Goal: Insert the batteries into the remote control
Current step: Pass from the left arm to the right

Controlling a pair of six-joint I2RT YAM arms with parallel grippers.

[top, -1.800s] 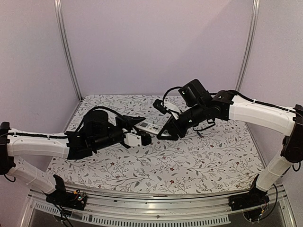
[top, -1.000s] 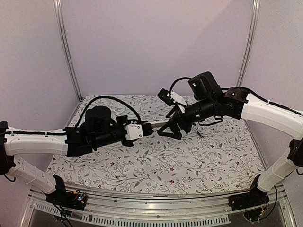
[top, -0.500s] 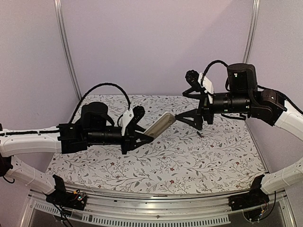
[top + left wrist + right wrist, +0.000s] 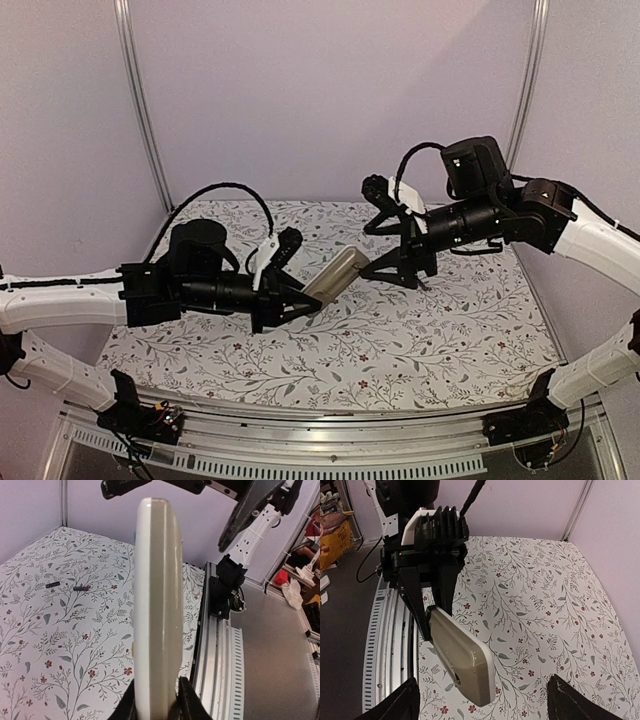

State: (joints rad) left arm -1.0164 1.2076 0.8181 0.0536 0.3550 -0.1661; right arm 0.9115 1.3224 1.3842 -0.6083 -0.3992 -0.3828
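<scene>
- Left gripper [image 4: 303, 300] – clenched on the lower end of the remote control [image 4: 336, 275], which it holds tilted in the air above the floral table [image 4: 400, 340], tan-grey back turned toward the right arm.
- Right gripper [image 4: 392, 272] – fingers spread wide and grasping nothing, just beside the remote's free upper end.
- Batteries [image 4: 52, 584] – both lie on the cloth, close together and well apart from the remote.
- Risk: the remote is pinched at one end only, so a push from the right fingers on the far end could lever it round or out of the clamp.
- Risk: the slim batteries may roll if nudged.
</scene>
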